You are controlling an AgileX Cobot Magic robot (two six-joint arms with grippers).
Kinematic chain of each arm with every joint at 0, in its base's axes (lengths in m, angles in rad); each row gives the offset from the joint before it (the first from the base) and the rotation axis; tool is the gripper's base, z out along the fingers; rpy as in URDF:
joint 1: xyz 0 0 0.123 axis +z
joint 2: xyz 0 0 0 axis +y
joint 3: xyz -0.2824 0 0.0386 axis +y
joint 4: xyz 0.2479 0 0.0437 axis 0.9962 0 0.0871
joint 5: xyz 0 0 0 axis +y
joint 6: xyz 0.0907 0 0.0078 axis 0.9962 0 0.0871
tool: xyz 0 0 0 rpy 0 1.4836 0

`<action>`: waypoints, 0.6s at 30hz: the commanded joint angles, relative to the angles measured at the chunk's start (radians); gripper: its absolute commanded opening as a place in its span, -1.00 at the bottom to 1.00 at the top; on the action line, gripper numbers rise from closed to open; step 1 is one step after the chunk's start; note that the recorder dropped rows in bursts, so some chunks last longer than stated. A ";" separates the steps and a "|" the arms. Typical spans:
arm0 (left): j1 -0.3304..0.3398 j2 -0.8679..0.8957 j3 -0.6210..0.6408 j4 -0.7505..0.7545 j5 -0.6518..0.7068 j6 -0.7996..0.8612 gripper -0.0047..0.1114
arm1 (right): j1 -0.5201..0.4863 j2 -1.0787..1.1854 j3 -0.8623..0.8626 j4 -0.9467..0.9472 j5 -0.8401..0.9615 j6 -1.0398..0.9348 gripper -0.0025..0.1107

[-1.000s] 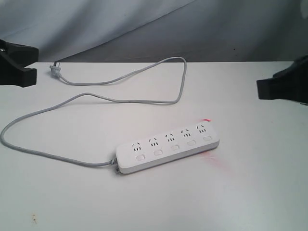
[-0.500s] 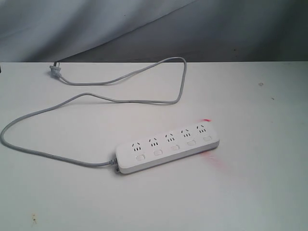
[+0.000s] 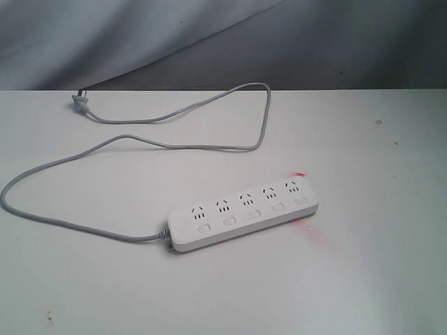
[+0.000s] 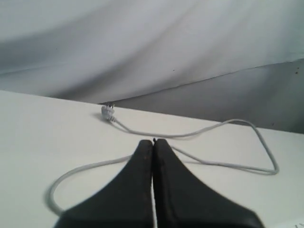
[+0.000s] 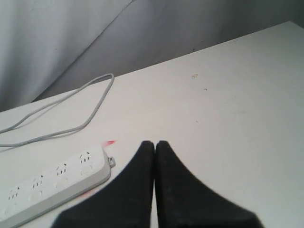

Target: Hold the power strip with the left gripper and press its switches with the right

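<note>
I see a wide flat white table (image 3: 377, 279) under the power strip. A grey cloth wall (image 3: 140, 35) hangs behind the table, on the far side from the strip.

The long white plastic power strip with round ends (image 3: 244, 213) lies flat on the table. Nothing is touching it. It has five outlets in a row.

The thin grey cord (image 3: 209, 147) comes out of one end of the strip. It runs away from the strip in big loose loops. The small grey plug (image 3: 80, 102) lies at the far end of the cord, well apart from the strip, near the cloth wall.

My left black two-fingered claw (image 4: 153, 142) is squeezed tight with nothing in it. It is held back from the cord loops, well apart from the strip, and points toward the plug.

My right black claw (image 5: 155, 143) is squeezed tight too, with nothing in it. It is held back, well apart from the strip.

The five small white rounded switches (image 3: 253, 213) sit on the strip, one by each outlet.

A tiny red stain is just beside the strip's end without the cord.
</note>
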 commanded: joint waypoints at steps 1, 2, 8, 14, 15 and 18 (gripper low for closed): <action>0.003 -0.006 0.075 -0.007 -0.071 -0.019 -0.92 | -0.004 -0.005 0.062 -0.088 -0.062 0.037 -0.96; 0.003 -0.006 0.093 -0.007 -0.091 -0.026 -0.92 | -0.004 -0.005 0.068 -0.109 -0.068 0.049 -0.96; 0.003 -0.006 0.097 0.019 -0.066 -0.032 -0.92 | -0.004 -0.005 0.072 -0.129 -0.072 0.066 -0.96; 0.003 -0.006 0.097 0.019 -0.066 -0.030 -0.92 | -0.004 -0.005 0.072 -0.129 -0.072 0.066 -0.96; 0.003 -0.006 0.097 0.019 -0.066 -0.030 -0.92 | -0.004 -0.005 0.072 -0.129 -0.072 0.066 -0.96; 0.003 -0.006 0.097 0.019 -0.066 -0.030 -0.92 | -0.004 -0.005 0.072 -0.134 -0.072 0.066 -0.96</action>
